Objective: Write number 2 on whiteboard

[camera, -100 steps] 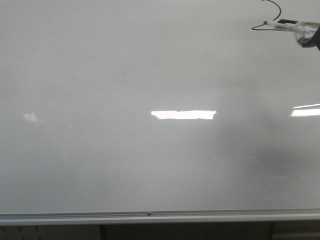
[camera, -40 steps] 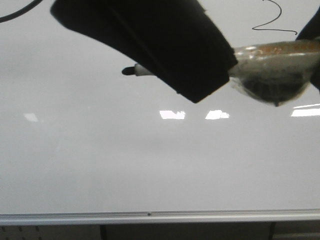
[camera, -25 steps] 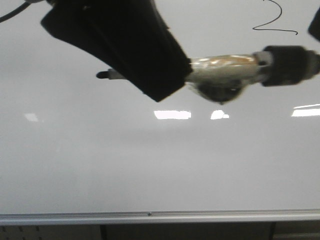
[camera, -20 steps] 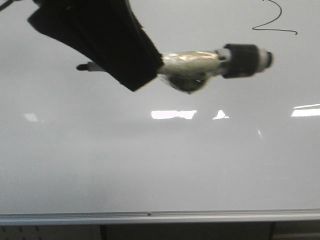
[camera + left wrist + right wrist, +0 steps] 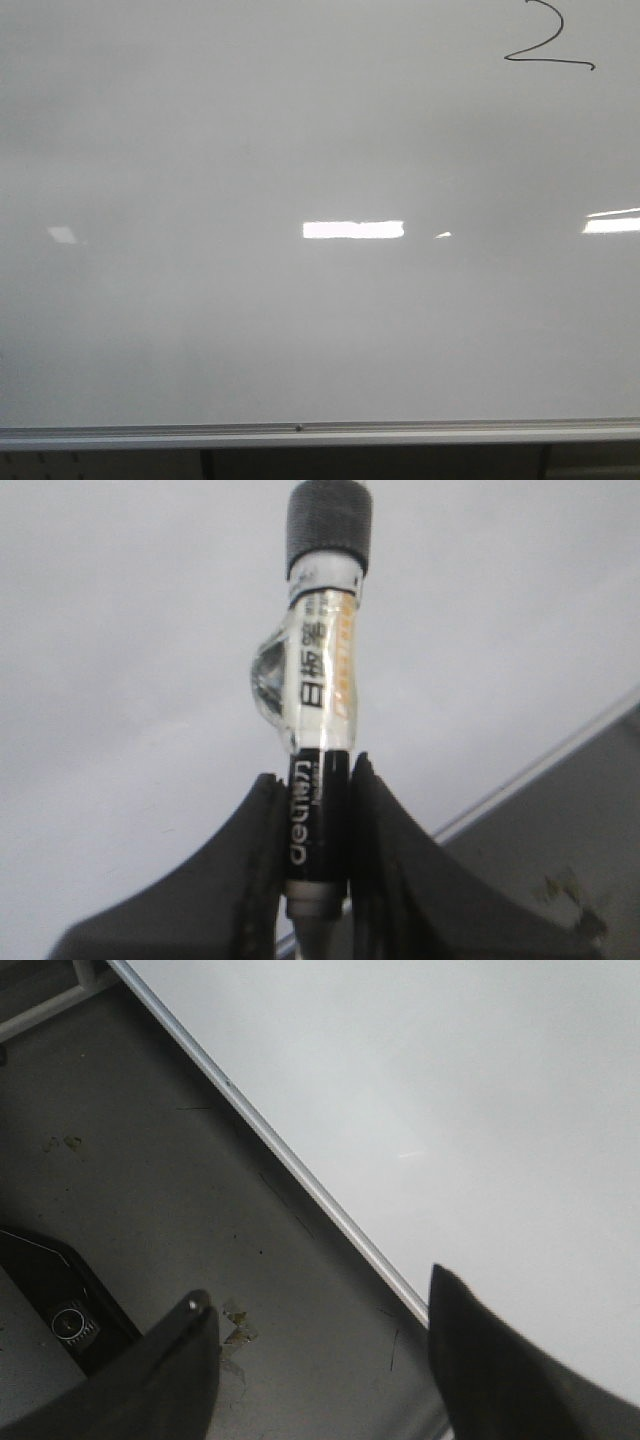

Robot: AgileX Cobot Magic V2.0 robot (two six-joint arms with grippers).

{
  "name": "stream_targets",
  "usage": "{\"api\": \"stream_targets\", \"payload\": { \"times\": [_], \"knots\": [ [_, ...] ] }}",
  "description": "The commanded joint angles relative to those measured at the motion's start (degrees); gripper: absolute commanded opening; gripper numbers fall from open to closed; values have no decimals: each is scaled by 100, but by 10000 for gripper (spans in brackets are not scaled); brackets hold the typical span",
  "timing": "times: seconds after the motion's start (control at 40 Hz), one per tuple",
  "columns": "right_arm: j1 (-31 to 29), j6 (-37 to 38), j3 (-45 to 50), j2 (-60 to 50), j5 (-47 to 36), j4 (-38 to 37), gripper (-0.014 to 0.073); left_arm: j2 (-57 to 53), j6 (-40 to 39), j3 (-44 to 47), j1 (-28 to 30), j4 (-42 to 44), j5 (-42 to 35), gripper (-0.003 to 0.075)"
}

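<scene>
The marker (image 5: 318, 780) is clamped in the left end effector (image 5: 316, 810); a swing near the whiteboard (image 5: 300, 330) could leave a stray stroke. The right end effector (image 5: 320, 1340) is spread, empty. The number 2 (image 5: 548, 45) sits far right, complete. The arm seen earlier is gone from the front view.

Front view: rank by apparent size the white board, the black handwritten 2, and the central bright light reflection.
1. Glossy white whiteboard, fills nearly the frame.
2. Central rectangular light reflection and thin black number 2: similar spans, too close to rank.
</scene>
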Motion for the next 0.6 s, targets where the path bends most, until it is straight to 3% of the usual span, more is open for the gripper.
{"api": "stream_targets", "payload": {
  "times": [0.0, 0.25, 0.58],
  "knots": [
    [-34, 88, -142, -6, -315, -13, 477, -378, -367, 488, 555, -13, -1277, 33],
    [-34, 128, -142, -6, -309, -9, 477, -153, -380, 1936, 1708, -751, -3811, 33],
    [-34, 128, -142, -6, -313, 23, 477, 1252, -380, 2142, 1624, -1185, -6080, 33]
  ]
}}
